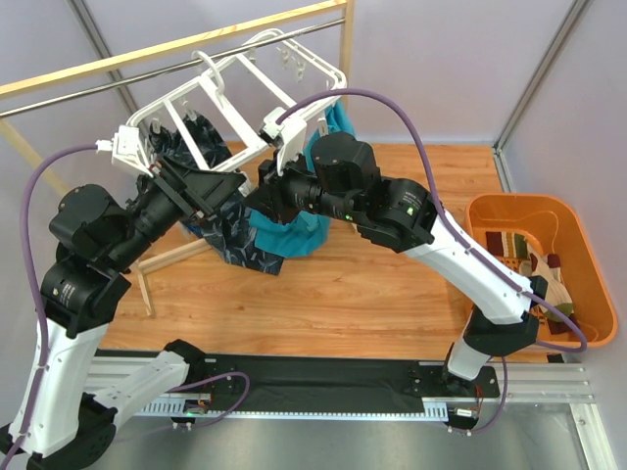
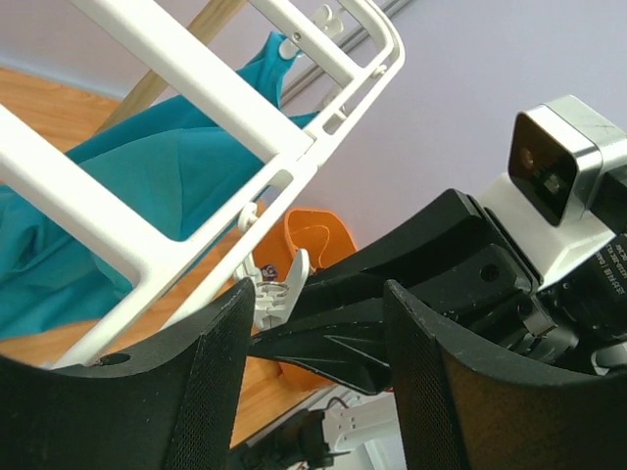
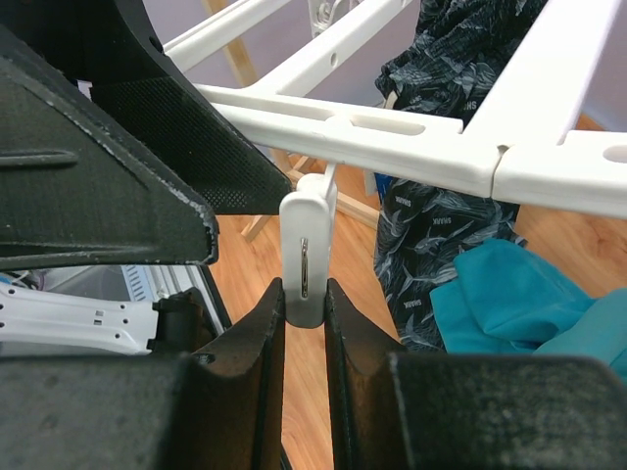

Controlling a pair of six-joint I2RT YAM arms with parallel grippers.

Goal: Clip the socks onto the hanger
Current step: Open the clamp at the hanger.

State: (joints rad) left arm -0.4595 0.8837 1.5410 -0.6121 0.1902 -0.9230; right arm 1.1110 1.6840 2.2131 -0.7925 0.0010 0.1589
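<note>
The white hanger hangs tilted from the rail at the back, and both grippers meet under its near bar. In the right wrist view my right gripper is shut on a small white clip dangling from the hanger. My left gripper stands open just beside it. Nothing is between its fingers except the view of the right gripper's finger and the clip beyond. The socks, cream and maroon, lie in the orange basket far right. Neither gripper holds a sock.
A teal cloth and a dark navy patterned cloth hang below the hanger, close behind the grippers. The wooden rack with its metal rail spans the back. Grey walls close in on both sides.
</note>
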